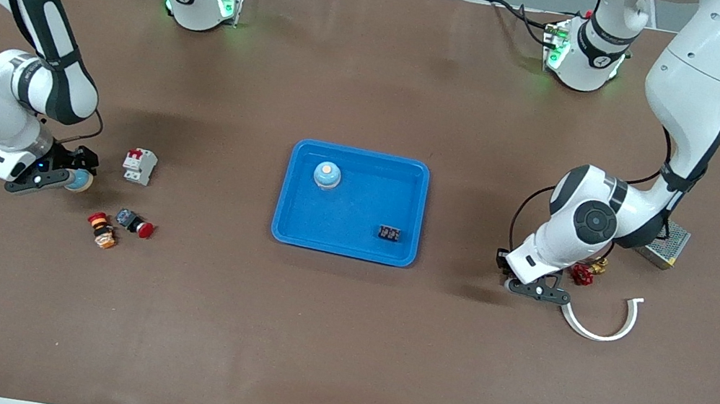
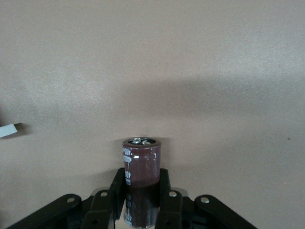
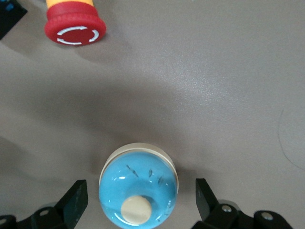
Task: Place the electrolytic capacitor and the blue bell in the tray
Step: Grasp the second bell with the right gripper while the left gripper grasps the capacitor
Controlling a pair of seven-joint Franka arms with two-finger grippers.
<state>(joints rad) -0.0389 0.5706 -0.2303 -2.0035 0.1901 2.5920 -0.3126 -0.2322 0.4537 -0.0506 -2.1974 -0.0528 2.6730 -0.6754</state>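
Between the wide-open fingers of the right gripper (image 3: 138,202), untouched, sits a blue bell (image 3: 138,192), at nine o'clock from the tray (image 1: 297,228). At three o'clock, the left gripper (image 2: 141,198) is clamped on a capacitor (image 2: 140,174) lying on its side.

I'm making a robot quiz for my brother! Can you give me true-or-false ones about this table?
1. A bell sits in the tray. True.
2. The right pincer squeezes the other bell. False: it is open, with its fingers apart on either side of that bell.
3. The left pincer grips the capacitor. True.
4. The red button lies in the tray. False: it lies on the table, toward the right arm's end.
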